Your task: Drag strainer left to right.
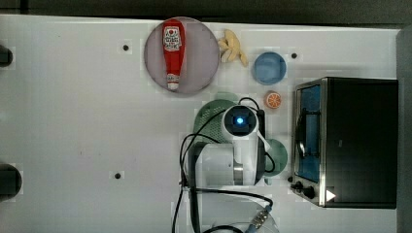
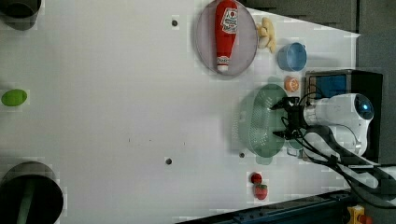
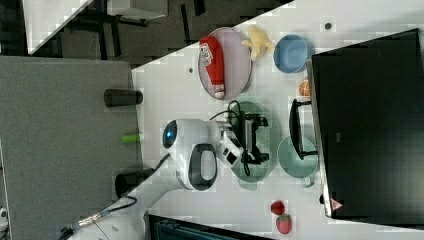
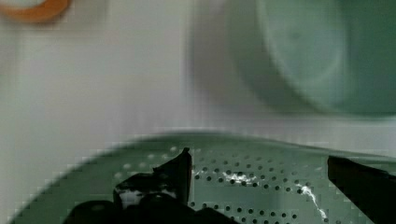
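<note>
jaws spread wide on the black two-finger gripper (image 2: 282,119), hanging inside the pale mint-green oval perforated plastic strainer (image 2: 259,122), holding nothing. black fingertips (image 4: 180,170) just above the dotted bottom in the wrist view, contact hard to tell. strainer in front of the black toaster oven (image 1: 350,141), between the round solid green cup (image 3: 298,157) and the grey round plate (image 1: 204,60) bearing a red plastic ketchup bottle (image 1: 173,52). task judged near its end: strainer apparently already dragged to the right, at most a small last push left to do, fingers probably needing to lift away next. beyond, an orange slice (image 1: 273,100), a round blue bowl (image 1: 268,68) and a yellow banana bunch (image 1: 232,47). near the left view's bottom, two red strawberries (image 2: 258,185). white flat tabletop (image 1: 77,121) with small dark bolt holes; grey partition (image 3: 65,140) and dark floor past the edge.
</note>
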Tool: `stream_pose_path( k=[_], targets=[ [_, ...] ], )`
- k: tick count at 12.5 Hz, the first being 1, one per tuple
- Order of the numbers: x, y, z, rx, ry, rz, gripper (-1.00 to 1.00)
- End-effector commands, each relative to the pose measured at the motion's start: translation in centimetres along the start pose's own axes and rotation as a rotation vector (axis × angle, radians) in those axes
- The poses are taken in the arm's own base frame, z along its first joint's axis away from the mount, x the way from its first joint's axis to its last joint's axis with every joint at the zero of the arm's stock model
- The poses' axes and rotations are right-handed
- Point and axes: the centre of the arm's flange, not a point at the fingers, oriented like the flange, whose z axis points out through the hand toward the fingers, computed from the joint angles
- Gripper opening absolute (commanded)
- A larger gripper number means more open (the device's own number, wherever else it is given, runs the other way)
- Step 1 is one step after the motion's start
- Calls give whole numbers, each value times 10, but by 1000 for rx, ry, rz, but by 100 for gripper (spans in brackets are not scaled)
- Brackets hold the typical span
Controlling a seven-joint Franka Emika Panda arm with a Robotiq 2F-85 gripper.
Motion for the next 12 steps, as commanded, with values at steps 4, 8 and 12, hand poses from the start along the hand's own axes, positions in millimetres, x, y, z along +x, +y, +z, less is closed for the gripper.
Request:
stream_pose_path(
  k=[4,8,12],
  targets=[
    [-8,-12,-65,118,8,-223,100],
    [1,2,-189,161,51,-533,100],
    [-14,38,-325,165,-31,-544,100]
  ],
)
